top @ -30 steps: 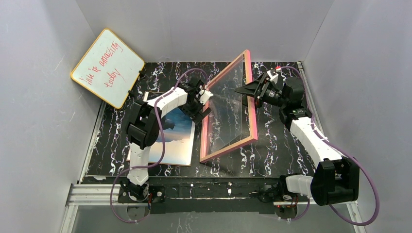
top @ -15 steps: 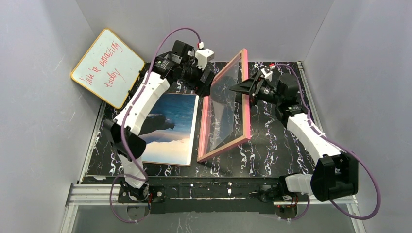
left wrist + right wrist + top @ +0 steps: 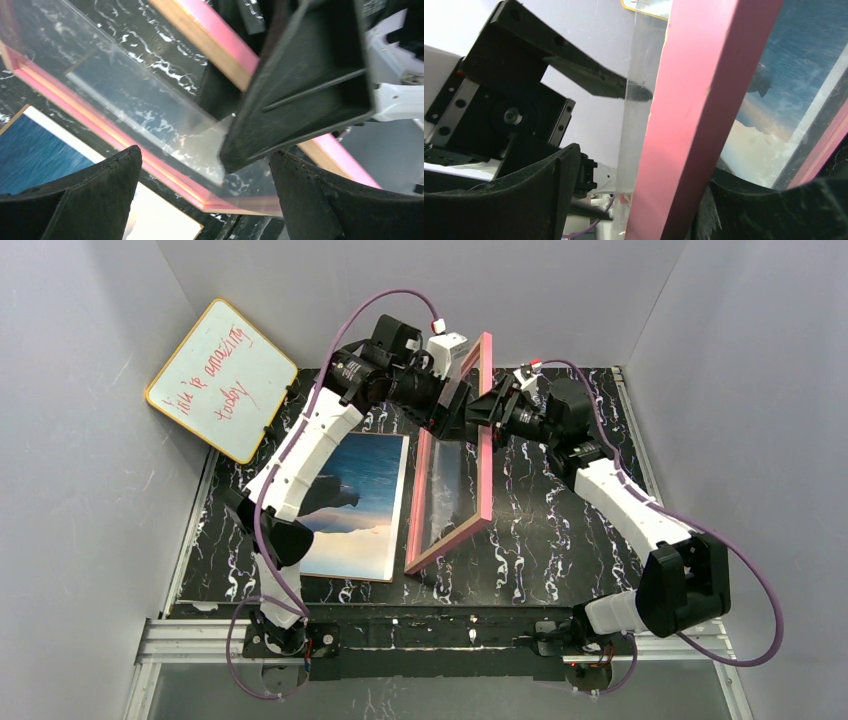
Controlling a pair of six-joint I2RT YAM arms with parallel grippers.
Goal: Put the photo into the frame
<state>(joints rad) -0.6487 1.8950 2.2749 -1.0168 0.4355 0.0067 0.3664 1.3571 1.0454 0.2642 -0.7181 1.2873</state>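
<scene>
Nothing inserted yet; whole fitting step left. On black white-veined bench [image 3: 560,540], thin pink rectangular clear-paned frame [image 3: 485,480] tilted near-upright on one long edge. Large rectangular seascape photo [image 3: 365,500] flat, face up, just left of frame. Clamped on frame's raised rail: right hand [image 3: 480,406]. Fingers spread apart beside that rail: left hand [image 3: 450,412].

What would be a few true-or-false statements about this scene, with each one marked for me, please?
1. The photo lies flat on the table, picture side up. True.
2. The photo is already inside the frame. False: it lies outside the frame, to its left.
3. The frame stands tilted up on one edge. True.
4. The left end effector is shut. False: its fingers are wide apart, near the frame's top.
5. The whiteboard lies flat at the table's right side. False: it leans in the far left corner.
</scene>
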